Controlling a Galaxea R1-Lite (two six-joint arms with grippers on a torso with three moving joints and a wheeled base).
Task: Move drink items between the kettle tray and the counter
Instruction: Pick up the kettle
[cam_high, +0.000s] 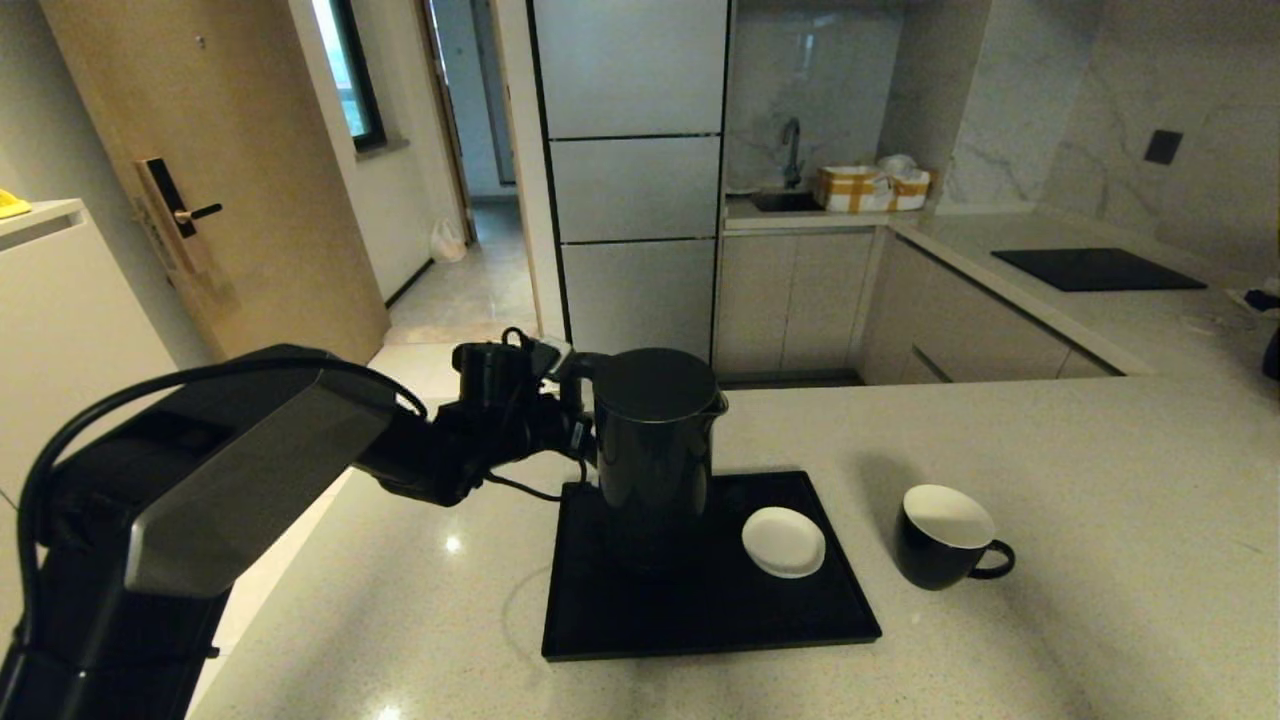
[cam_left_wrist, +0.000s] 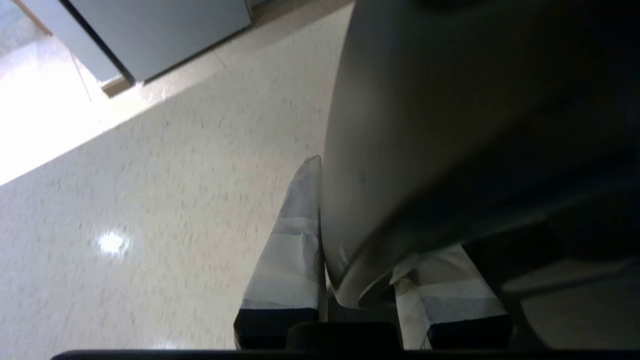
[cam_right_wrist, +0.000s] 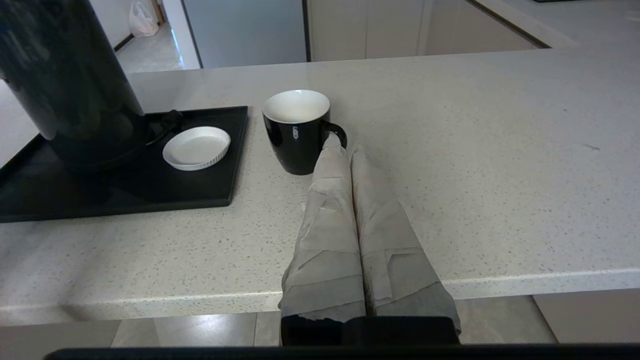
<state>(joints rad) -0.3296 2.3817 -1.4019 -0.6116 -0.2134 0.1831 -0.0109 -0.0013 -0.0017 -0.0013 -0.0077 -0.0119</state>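
- Pale speckled stone forms the worktop (cam_high: 1050, 480), glossy and broad; it carries everything, and a dark cooktop panel (cam_high: 1098, 268) lies well beyond the tray on the far run.
- On this worktop lies the kettle tray (cam_high: 700, 620), flat, black and low-rimmed, with bare stone left on its near side.
- Over the tray's far left part is the kettle (cam_high: 655, 450), tall, matte black, flat-lidded. In the right wrist view it appears raised a little above the round base (cam_right_wrist: 100, 155) beneath it, though the gap is dark and hard to be sure of.
- Left of the tray, the left end effector (cam_left_wrist: 350, 260) reaches in sideways and is closed on the kettle's loop handle, one taped finger either side of it, probably because the handle is the only narrow part.
- Right of the tray, on the worktop and apart from its rim, stands the cup (cam_high: 945, 548), black outside, white within, handle turned away from the tray.
- On the tray, right of the kettle, rests a small white saucer (cam_high: 783, 541).
- Right of the tray, near the worktop's front edge, the right end effector (cam_right_wrist: 340, 145) sits idle on the near side of the cup, fingers pressed together and holding nothing.
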